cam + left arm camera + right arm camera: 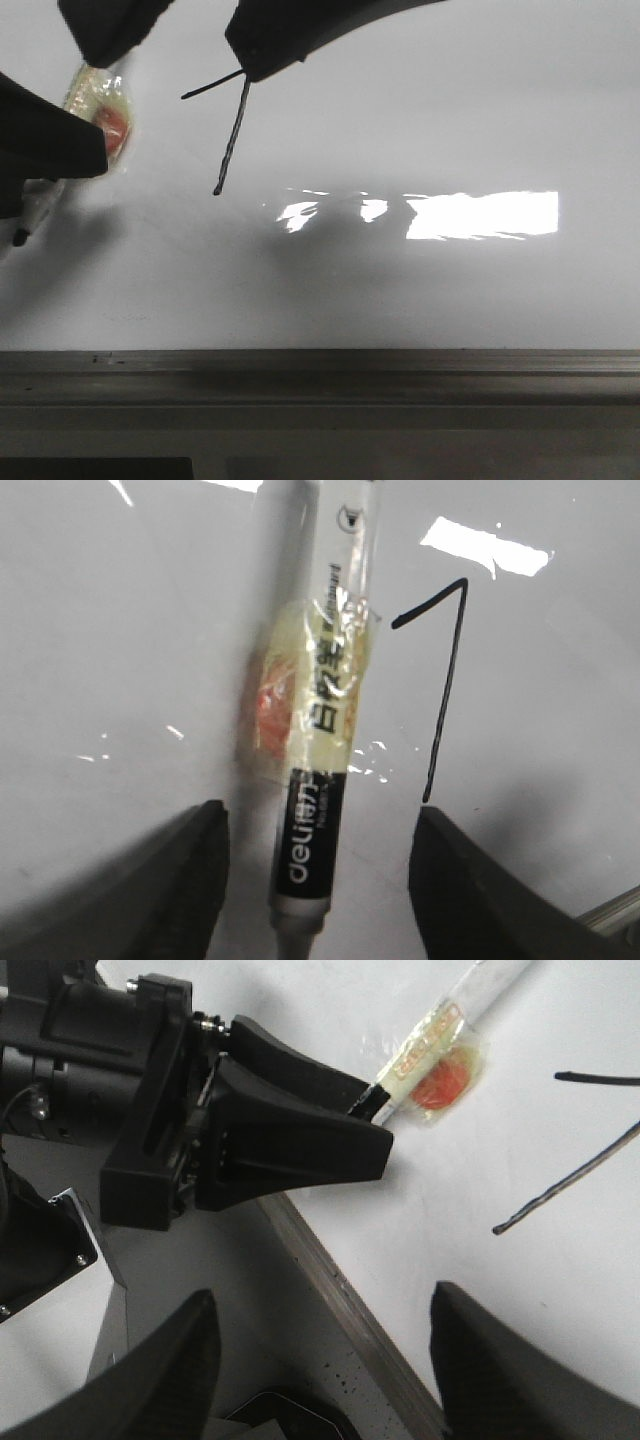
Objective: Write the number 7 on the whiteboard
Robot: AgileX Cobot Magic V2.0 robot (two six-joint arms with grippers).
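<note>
The 7 [440, 695] on the whiteboard [120, 630] lies just beside the left claw [318, 845], whose jaws stand released around a marker [318, 770]. The right claw [325, 1345] is released too, the 7 near it.

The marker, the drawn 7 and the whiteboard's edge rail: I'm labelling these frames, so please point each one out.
marker [318, 780]: left wrist view, on its black printed barrel.
number 7 [446, 695]: left wrist view, on the long downstroke.
whiteboard [320, 362]: front view, on its grey metal edge rail.
</note>
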